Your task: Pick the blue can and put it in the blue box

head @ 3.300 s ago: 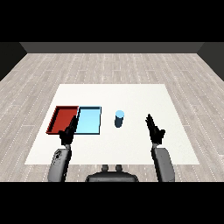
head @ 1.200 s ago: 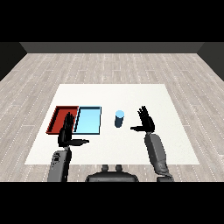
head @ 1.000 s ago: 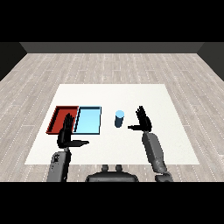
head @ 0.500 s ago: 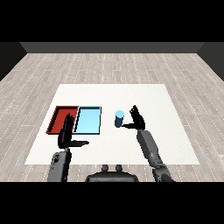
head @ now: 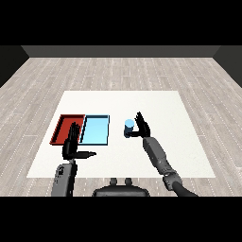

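Note:
The blue can (head: 128, 126) stands upright on the white table (head: 165, 108), just right of the light blue tray (head: 96, 129). My right hand (head: 141, 126) is right beside the can on its right, fingers straight and spread, thumb reaching toward the can's lower side; it is open and not curled round it. My left hand (head: 73, 144) hovers open near the front edge of the red tray (head: 68, 128), fingers pointing up and thumb out to the right.
The red tray and the light blue tray lie side by side at the table's left, both with nothing in them. White table surface extends to the right of my right hand and behind the can.
My right hand has swept left across the table from well right of the can to just beside it. The left hand has barely moved.

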`<action>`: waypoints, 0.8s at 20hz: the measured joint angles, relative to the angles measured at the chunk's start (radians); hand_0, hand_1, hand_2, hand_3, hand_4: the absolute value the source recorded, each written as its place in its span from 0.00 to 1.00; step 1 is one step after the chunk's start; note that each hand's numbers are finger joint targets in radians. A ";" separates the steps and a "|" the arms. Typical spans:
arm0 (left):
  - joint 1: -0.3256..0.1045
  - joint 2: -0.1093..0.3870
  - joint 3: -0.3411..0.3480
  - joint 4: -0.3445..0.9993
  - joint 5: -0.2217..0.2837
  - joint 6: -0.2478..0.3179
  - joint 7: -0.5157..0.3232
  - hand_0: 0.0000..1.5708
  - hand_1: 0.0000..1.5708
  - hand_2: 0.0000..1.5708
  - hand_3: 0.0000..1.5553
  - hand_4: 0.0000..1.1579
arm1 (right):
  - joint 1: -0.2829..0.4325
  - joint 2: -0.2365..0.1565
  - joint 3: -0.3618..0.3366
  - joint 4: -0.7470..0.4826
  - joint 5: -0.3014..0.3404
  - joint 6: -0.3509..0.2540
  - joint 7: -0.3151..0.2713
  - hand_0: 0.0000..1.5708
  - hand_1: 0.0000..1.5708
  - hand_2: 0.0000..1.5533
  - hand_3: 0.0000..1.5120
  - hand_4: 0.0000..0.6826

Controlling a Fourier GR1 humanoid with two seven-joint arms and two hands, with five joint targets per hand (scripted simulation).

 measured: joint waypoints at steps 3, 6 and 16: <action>0.003 0.003 0.004 -0.011 0.008 -0.002 0.016 0.00 0.00 0.00 0.00 0.00 | -0.048 0.000 0.041 0.071 -0.045 -0.024 -0.025 0.00 0.00 0.00 0.00 0.00; 0.003 0.002 0.009 0.019 0.005 -0.007 -0.019 0.00 0.00 0.00 0.00 0.00 | -0.080 0.001 0.072 0.138 -0.068 -0.031 -0.055 0.00 0.00 0.00 0.00 0.00; -0.018 0.022 0.040 0.006 0.041 -0.020 0.024 0.00 0.00 0.00 0.00 0.00 | -0.171 -0.001 0.180 0.265 -0.178 -0.062 -0.089 0.00 0.00 0.00 0.00 0.00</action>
